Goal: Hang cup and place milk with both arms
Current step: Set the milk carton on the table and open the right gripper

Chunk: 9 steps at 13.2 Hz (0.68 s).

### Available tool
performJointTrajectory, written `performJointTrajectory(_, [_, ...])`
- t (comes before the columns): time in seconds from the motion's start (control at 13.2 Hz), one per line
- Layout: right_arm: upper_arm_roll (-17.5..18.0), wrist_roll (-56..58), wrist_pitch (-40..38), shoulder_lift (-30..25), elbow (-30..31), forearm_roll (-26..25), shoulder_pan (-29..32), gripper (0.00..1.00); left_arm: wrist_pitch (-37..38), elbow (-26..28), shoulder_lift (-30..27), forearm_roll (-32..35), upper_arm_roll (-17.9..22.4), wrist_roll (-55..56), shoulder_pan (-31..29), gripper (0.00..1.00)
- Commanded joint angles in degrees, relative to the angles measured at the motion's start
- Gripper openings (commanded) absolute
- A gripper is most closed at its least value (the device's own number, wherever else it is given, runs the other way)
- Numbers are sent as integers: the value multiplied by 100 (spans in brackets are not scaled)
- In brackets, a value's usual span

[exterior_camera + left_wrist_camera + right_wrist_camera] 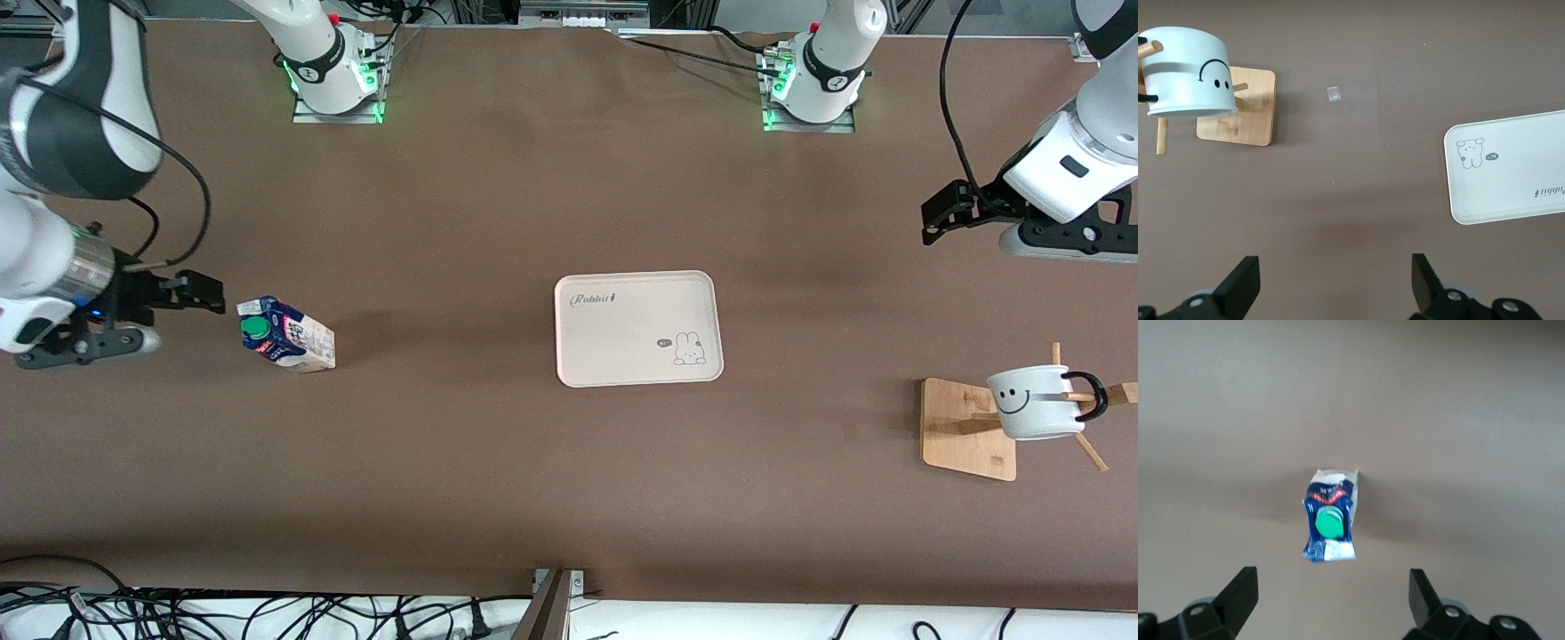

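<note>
The white cup (1036, 402) with a black smiley face hangs by its black handle on a peg of the wooden rack (967, 428) at the left arm's end of the table. It also shows in the left wrist view (1188, 73). My left gripper (935, 216) is open and empty in the air, over bare table beside the rack (1238, 107); in its own view the gripper (1335, 287) holds nothing. The milk carton (286, 334) with its green cap stands on the table at the right arm's end. My right gripper (197, 292) is open and empty beside the milk (1330, 515), apart from it (1331, 600).
A cream tray (637, 327) with a rabbit drawing lies near the middle of the table, with nothing on it; its corner shows in the left wrist view (1511, 167). A small scrap (1333, 94) lies on the brown table between tray and rack. Cables run along the table's near edge.
</note>
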<state>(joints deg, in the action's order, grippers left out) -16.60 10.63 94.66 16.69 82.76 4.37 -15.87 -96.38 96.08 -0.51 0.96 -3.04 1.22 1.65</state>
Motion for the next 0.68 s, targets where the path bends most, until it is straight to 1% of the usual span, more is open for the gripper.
performJointTrajectory(0.0, [-1, -113, -237, -962, 685, 46, 14, 100, 137, -98, -45, 114, -12, 1, 19, 100])
performJointTrajectory(0.15, [34, -219, 42, -1745, 1520, -33, 14, 100, 137, -98, -45, 114, -12, 1, 19, 100])
performJointTrajectory(0.23, [34, -263, 105, -1966, 1741, -51, 14, 100, 146, -98, -45, 114, -12, 1, 19, 100])
performJointTrajectory(0.46, [60, -325, 70, -1968, 1665, -130, -30, 100, 190, -98, -45, 114, -12, 1, 19, 100])
performJointTrajectory(0.61, [78, -605, 88, -1951, 1656, -130, -74, 100, 199, -98, -45, 114, -12, -8, 11, 100])
